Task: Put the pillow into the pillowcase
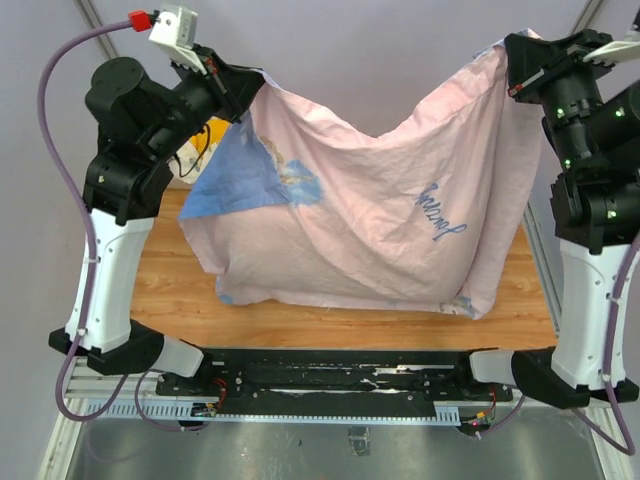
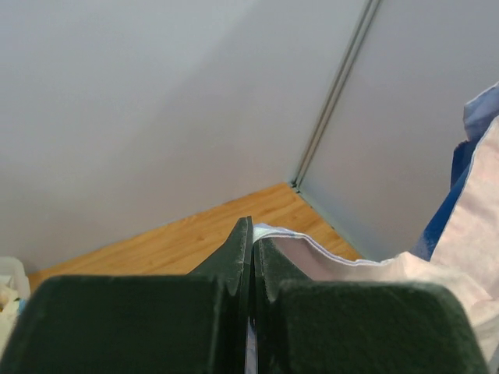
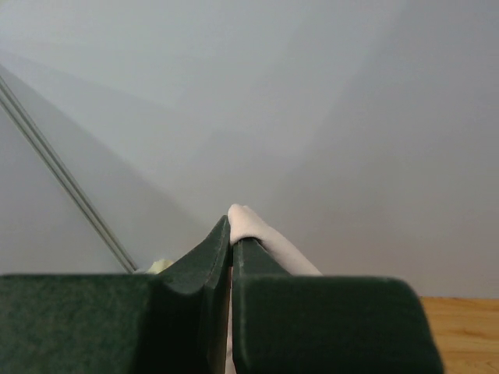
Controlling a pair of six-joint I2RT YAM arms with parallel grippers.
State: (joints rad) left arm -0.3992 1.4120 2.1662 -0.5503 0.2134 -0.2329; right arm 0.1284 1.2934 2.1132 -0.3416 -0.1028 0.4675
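Closed flat, no gap between them, on a white-hemmed upper corner of the large fabric pillowcase (image 1: 380,210): jaws of the left gripper (image 2: 253,234). Pressed together the same way on the opposite upper corner, with a small fold of pink cloth poking above the tips: jaws of the right gripper (image 3: 232,234). Strung between the two grippers, pale pink side outward, sagging in a deep V at the middle. Light blue printed face folded over just below the left jaws. Mirrored dark-blue script showing through nearer the right jaws. Lower edge hanging above the light wooden table (image 1: 300,325), beneath and between both grips. Beyond the jaws, plain grey walls (image 2: 117,117).
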